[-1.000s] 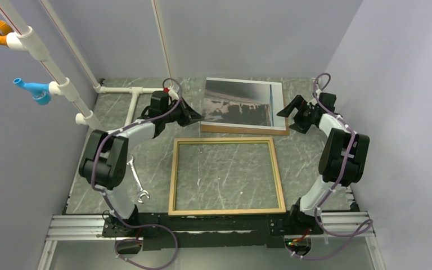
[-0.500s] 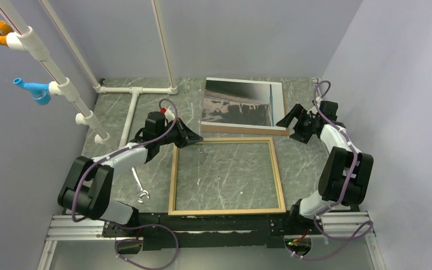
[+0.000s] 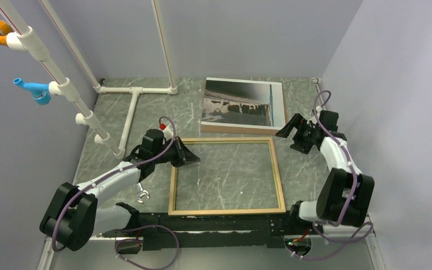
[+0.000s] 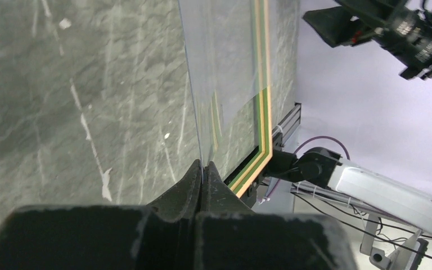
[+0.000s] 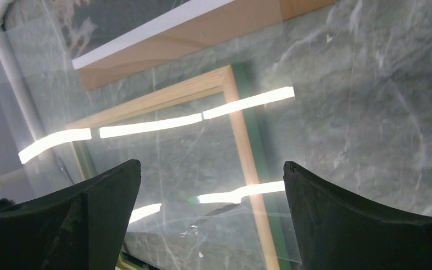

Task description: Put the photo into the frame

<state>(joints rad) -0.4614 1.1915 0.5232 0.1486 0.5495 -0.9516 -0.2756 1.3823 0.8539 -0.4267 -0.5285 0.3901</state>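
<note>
Item, photo [image 3: 239,102]: large rectangular print, grey sky over brown-and-white land, blue stripe and white margin on one side. It lies face up on a plain brown backing board [image 3: 242,129] at the far side of the bench [image 3: 146,112], just beyond the frame and not in it.
Item, frame [image 3: 172,180]: large rectangular light-tan wooden frame, narrow border, green on its inner side. It lies flat in the middle of the grey marbled bench.
Item, clear pane [image 4: 225,67]: thin transparent sheet reaching out over the frame's opening. Whether it rests on the frame I cannot tell.
Left gripper [image 4: 204,169]: jaws pressed together, pinching the near edge of the clear pane at the frame's far-left corner.
Right gripper [image 3: 288,127]: jaws spread wide and empty, just off the frame's far-right corner.
Step, as judged: handling the pane; the photo is not yet placed.
Handling note: keep the pinch at the very edge and the sheet level. Support the far side with the right jaws. Avoid catching the wooden border.
</note>
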